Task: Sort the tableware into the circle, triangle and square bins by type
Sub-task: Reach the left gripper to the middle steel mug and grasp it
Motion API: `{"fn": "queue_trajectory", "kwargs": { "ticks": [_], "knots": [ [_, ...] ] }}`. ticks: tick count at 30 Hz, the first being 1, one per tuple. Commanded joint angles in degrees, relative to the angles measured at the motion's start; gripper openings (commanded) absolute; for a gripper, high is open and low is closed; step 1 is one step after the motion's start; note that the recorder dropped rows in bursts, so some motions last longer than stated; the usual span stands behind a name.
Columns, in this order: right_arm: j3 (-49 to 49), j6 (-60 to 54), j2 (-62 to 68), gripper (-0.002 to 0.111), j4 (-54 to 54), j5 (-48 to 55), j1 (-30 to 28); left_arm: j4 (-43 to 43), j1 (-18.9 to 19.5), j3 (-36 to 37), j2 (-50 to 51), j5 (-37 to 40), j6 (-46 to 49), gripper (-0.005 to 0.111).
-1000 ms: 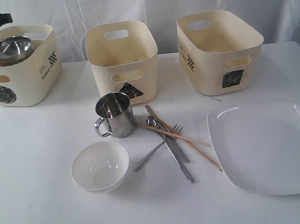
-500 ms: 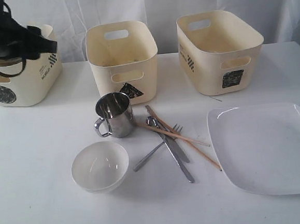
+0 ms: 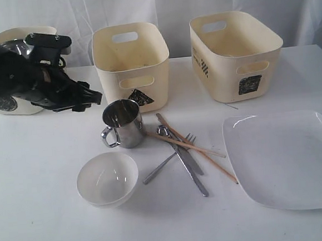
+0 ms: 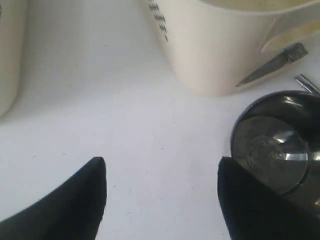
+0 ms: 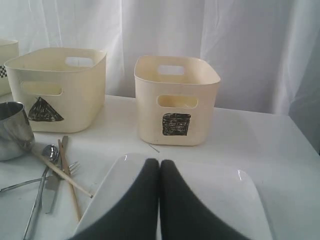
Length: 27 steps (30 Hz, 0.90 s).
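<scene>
The left gripper (image 3: 94, 97) hangs low over the table (image 3: 40, 219), a bit left of the middle, in front of the circle bin (image 3: 12, 107) at the back left corner. Its fingers (image 4: 75, 200) are spread wide and there is nothing between them. I think its job now is to grab the steel mug (image 3: 122, 123). The mug stands upright near the middle of the table, just in front of the triangle bin (image 3: 131, 64). In the left wrist view the mug sits off by one finger, not in the gap. So the gripper should slide over until the mug's wall is between the fingers, and only then squeeze. The handle (image 3: 108, 138) sticks out toward the front left, so it is best to stay off it and pinch the rim or the round side. The chopsticks (image 3: 199, 148) and the cutlery (image 3: 178, 158) lie just beside the mug, so it should lift straight up and not drag them. A steel bowl (image 3: 16, 47) already sits in the circle bin, so I guess the mug goes there too. The right gripper (image 5: 159, 161) is closed tight, holds nothing, and waits in front of the square plate (image 5: 235, 200) near the front right corner.
</scene>
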Motion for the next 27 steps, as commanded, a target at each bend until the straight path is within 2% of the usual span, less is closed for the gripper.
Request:
{"fn": "queue_trajectory", "kwargs": {
  "ticks": [1, 4, 8, 10, 19, 27],
  "knots": [
    [0.3, -0.3, -0.4, 0.0, 0.2, -0.5, -0.6, -11.0, -0.2, -3.6, 1.2, 3.1, 12.1, 0.067],
    [0.3, -0.3, -0.4, 0.0, 0.2, -0.5, -0.6, -13.8, -0.2, -5.3, 1.5, 3.8, 14.2, 0.067],
    [0.3, -0.3, -0.4, 0.0, 0.2, -0.5, -0.6, -29.4, -0.3, -5.8, 2.7, 6.3, 31.1, 0.067],
    [0.3, -0.3, -0.4, 0.0, 0.2, -0.5, -0.6, -34.5, -0.3, -5.8, 3.4, 7.3, 38.6, 0.067],
    [0.3, -0.3, -0.4, 0.0, 0.2, -0.5, -0.6, -34.9, -0.3, -6.2, 7.0, 5.3, 39.7, 0.064],
    [0.3, -0.3, -0.4, 0.0, 0.2, -0.5, -0.6, -34.9, -0.3, -10.3, 12.7, 4.3, 39.9, 0.064]
  ]
}}
